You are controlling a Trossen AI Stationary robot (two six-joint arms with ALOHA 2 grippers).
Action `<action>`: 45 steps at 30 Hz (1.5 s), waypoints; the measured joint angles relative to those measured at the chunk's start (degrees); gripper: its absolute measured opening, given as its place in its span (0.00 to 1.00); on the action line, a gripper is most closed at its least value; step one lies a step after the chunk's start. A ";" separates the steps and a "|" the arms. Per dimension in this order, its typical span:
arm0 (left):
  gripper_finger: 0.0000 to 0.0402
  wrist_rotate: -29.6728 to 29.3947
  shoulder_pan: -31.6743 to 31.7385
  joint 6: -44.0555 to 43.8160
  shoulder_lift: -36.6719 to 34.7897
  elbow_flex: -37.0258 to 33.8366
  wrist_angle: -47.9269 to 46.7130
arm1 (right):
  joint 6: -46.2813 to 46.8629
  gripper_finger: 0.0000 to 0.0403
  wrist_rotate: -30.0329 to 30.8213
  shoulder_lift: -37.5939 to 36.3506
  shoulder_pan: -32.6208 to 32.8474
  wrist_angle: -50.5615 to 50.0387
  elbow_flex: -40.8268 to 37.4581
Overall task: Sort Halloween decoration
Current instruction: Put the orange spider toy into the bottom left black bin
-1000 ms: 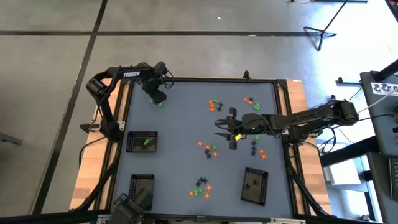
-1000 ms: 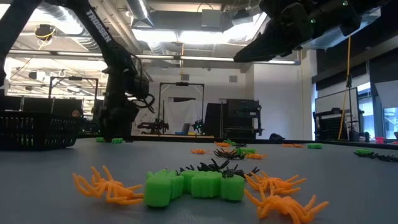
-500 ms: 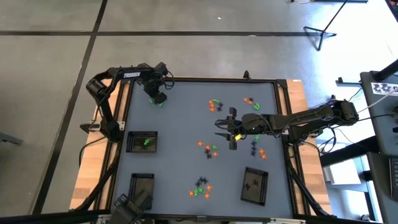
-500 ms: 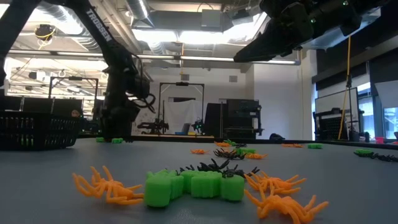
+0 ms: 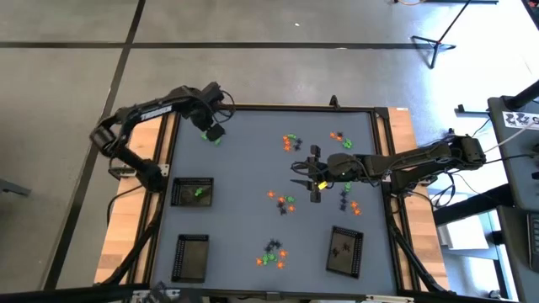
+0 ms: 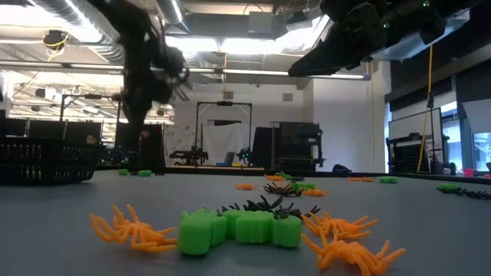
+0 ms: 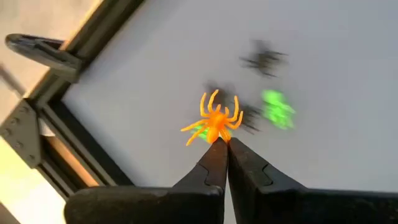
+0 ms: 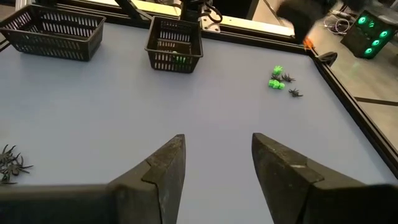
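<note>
**Op A:** Where's my left gripper [image 7: 222,144] against the orange spider [image 7: 214,117]?

**Op B:** I've got its jaws pinched tight on it. The spider sticks straight out past the fingertips, legs fanned, body in line with the fingers. In the high view the left gripper [image 5: 212,130] is lifted over the table's far left corner, directly beyond the tray with green pieces [image 5: 192,192].

**Op A:** So which way do I carry it?

**Op B:** My guess is toward the near edge: the empty tray [image 5: 191,257] lies past the green one on the same left side, and the left arm is far nearer than the right. A green trinket [image 7: 277,111] and a black spider [image 7: 263,58] lie on the table below the gripper.

**Op A:** And the right gripper [image 8: 214,163]?

**Op B:** Jaws apart, empty, hovering mid-table, well clear of that green tray
</note>
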 joint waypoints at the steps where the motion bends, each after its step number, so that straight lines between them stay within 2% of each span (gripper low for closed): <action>1: 0.00 -0.03 -1.71 -1.45 -1.58 0.00 -1.44 | 0.00 0.45 0.00 0.00 0.00 0.04 0.00; 6: 0.00 1.35 -14.26 -11.04 -7.82 0.04 -7.28 | 0.00 0.45 0.00 0.00 0.00 0.41 0.02; 13: 0.00 3.14 -39.91 -31.07 -12.63 0.11 -13.37 | 0.00 0.45 0.00 0.00 0.00 0.55 0.02; 21: 0.00 7.81 -69.12 -62.85 -12.30 0.11 -15.60 | 0.00 0.45 0.00 -0.02 0.00 1.67 0.02; 27: 0.00 10.15 -86.31 -83.32 -9.68 0.11 -11.95 | 0.06 0.45 0.00 -0.02 0.00 1.67 0.02; 31: 0.00 10.27 -93.06 -89.82 -7.30 0.11 -5.38 | 0.68 0.45 -0.02 -0.02 0.01 1.79 0.02; 34: 0.00 9.11 -95.64 -90.23 -5.17 0.11 -0.97 | 0.68 0.45 -0.02 -0.02 0.02 2.35 0.02; 38: 0.02 9.05 -96.43 -89.69 -1.81 0.13 2.71 | 0.70 0.45 -0.25 -0.02 0.00 3.71 0.02; 45: 0.17 11.53 -96.36 -88.17 1.02 0.13 2.92 | 0.70 0.45 -2.47 -0.02 0.02 4.49 0.02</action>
